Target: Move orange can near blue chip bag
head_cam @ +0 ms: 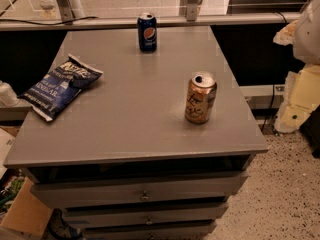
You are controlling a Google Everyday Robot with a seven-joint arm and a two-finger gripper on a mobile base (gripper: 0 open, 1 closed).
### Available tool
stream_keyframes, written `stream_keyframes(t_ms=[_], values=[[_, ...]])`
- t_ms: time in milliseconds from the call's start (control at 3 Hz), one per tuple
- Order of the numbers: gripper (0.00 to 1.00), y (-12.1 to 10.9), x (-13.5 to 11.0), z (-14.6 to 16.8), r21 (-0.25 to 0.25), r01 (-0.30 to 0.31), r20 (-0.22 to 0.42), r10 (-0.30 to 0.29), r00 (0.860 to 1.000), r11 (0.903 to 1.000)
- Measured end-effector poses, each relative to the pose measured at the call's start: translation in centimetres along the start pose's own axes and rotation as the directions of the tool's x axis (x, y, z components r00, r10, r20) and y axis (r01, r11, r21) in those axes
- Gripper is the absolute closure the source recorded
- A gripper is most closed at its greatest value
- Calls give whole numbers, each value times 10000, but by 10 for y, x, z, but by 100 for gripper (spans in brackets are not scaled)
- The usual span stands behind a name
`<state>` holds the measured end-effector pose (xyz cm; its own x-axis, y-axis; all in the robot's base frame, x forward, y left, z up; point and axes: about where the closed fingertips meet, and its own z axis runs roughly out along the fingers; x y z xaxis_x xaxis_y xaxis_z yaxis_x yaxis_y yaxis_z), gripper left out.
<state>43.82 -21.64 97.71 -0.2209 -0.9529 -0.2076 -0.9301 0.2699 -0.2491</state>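
Orange can [200, 98] near edge, pincer [299, 101] seemingly beyond

A dark blue Pepsi can [147, 32] stands upright near the far edge of the grey table [135, 134]. Below the table top are 3 drawers [145, 194] with small knobs. A cardboard box [25, 214] lies by the table's lower left corner. The gripper [299, 101] hangs beyond the table's right side.

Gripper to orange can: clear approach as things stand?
Likely yes. The orange can stands upright alone near the right edge of the table, apart from the Pepsi can and the blue chip bag, with nothing over it. The gripper is in view beyond the table's right side.
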Motion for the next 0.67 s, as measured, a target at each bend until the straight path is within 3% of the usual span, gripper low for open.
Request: stream_keyframes(t_ms=[333, 667], values=[[0, 0, 0, 0, 2, 0, 1, 0, 10000, 10000], [0, 1, 4, 13, -37, -549, 861, 550, 9948, 9985]])
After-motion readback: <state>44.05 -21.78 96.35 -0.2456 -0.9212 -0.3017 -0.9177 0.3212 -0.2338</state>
